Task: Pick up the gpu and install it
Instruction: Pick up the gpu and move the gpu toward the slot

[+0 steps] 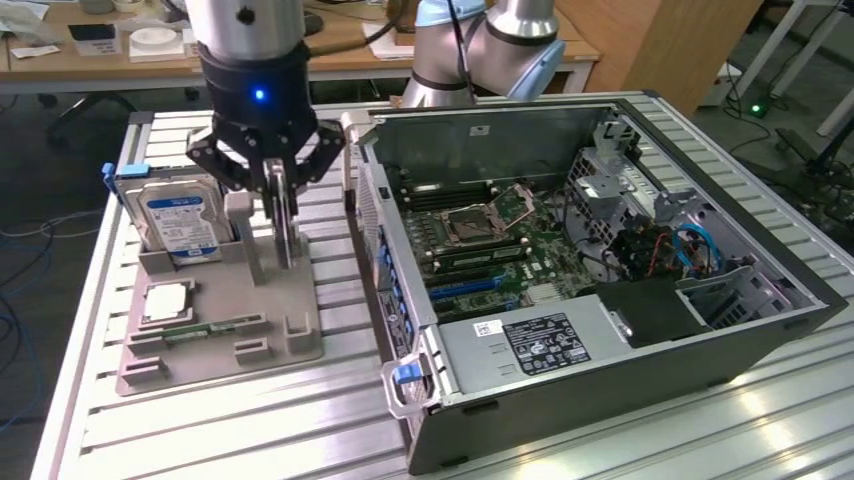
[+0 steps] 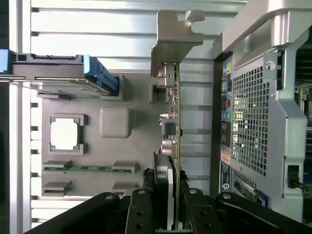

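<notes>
The gpu (image 1: 282, 228) stands on edge in the grey parts holder (image 1: 254, 300), seen edge-on as a thin dark card. In the wrist view the gpu (image 2: 174, 114) runs away from the camera, and its pale metal end bracket (image 2: 173, 44) is at the far end. My gripper (image 1: 278, 188) hangs straight down over the card's upper edge with its black fingers on either side of it. Seen from the wrist, the gripper (image 2: 168, 210) is shut on the card's near end. The card's lower edge is at the holder; I cannot tell whether it has lifted free.
The open computer case (image 1: 747, 330) lies on the exterior view's right, motherboard (image 1: 494, 235) exposed. The case's rear panel (image 2: 248, 122) is close beside the card. The holder also carries a blue-labelled hard drive (image 1: 180, 220), a processor (image 1: 167, 300) and a green memory stick (image 1: 200, 330). A slatted metal table (image 1: 200, 420) is underneath.
</notes>
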{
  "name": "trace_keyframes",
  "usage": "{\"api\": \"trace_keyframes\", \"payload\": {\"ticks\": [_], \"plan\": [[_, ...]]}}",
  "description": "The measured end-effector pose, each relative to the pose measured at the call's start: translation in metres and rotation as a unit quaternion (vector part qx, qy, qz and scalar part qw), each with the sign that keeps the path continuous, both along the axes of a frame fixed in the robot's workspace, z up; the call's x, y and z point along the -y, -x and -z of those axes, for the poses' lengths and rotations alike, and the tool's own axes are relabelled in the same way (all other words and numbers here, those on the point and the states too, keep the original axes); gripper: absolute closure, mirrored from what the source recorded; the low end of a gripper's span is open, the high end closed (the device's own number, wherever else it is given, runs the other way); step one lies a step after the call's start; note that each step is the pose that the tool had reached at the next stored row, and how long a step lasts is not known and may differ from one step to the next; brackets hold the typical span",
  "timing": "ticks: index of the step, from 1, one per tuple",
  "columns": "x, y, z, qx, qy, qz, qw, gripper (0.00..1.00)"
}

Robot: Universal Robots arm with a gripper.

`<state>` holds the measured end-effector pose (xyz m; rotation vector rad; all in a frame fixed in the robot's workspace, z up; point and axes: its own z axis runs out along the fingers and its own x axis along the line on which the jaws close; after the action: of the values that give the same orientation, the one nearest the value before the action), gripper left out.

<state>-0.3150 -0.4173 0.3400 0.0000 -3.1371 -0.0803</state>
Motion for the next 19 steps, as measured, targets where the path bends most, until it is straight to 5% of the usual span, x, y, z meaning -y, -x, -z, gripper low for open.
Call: {"api": "trace_keyframes", "payload": {"ticks": [19], "plan": [[0.0000,0.000,-0.0830,0.0000,-0.0003,0.000,1.0000,0.72]]}}
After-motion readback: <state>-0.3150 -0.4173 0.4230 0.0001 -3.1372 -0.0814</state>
